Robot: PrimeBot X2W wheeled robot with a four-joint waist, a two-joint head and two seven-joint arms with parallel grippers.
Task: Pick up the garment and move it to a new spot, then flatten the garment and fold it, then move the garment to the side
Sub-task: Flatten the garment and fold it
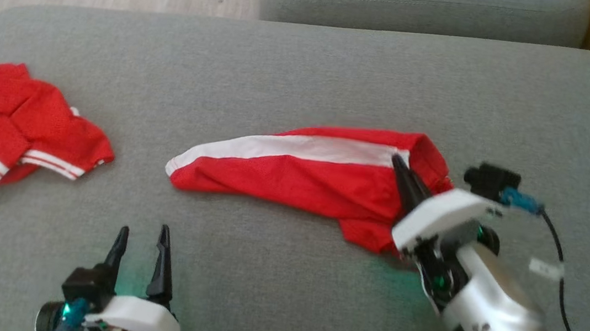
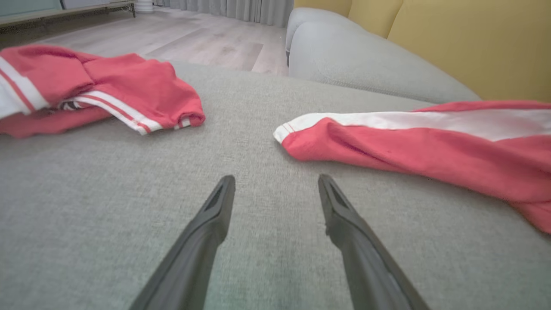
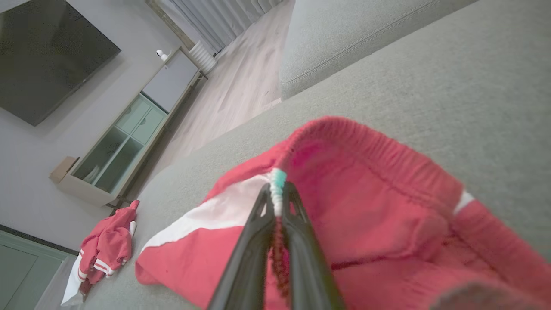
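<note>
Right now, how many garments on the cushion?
2. Red trousers with a white stripe lie centred on the cushion, the right gripper shut on their waistband end. A red-and-white shirt lies at its left edge, partly out of frame.

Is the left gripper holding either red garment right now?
No, the left gripper stands open over the bare grey cushion, with nothing in its grasp.

No legible text, label, brand, number or sign on anything.
</note>
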